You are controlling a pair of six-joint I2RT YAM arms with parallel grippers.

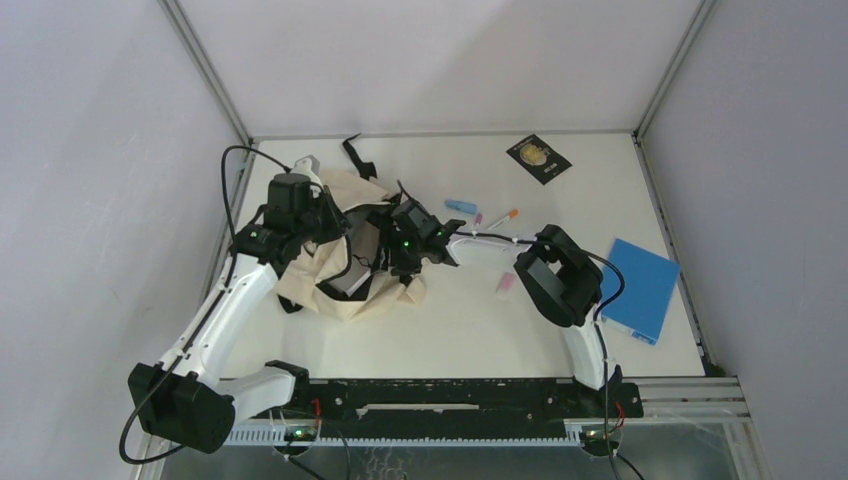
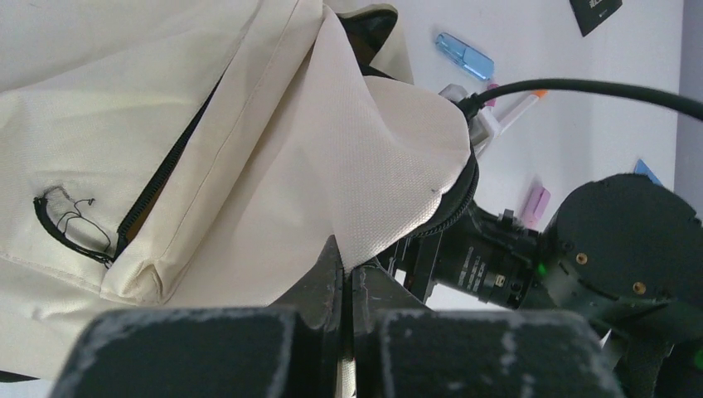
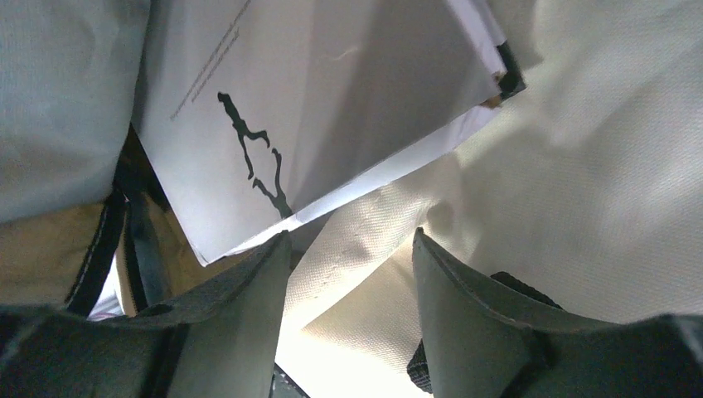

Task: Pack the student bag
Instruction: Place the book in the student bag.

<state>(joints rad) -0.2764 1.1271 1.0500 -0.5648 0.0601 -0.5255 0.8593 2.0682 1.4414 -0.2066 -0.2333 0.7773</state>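
Top view: the student bag (image 1: 345, 298) lies crumpled on the table (image 1: 450, 330), left of centre of the frame, with both arms reaching to it; the left gripper (image 2: 346, 269) meets it from the left of the frame, and the right gripper (image 3: 348, 274) from the right, its tips sunk in the bag's mouth. Left wrist view: the left gripper is pinched together on a fold of the cream lining and holds that flap up, so that the opening faces the right arm. Right wrist view: the right gripper has its fingers apart, with only bag fabric between them; a white booklet (image 3: 315, 108) fills the upper left of the frame, inside the opening; its lower corner is just above the finger at lower left, and contact cannot be told; its long edge runs diagonally from lower left to upper right, deeper into the bag. Judged from this, the coming move turns on the booklet lying ahead and left of the open fingers; the right arm, the nearer one, would seat it along that diagonal. A blue notebook (image 1: 640, 290) lies at right, well apart from the bag.
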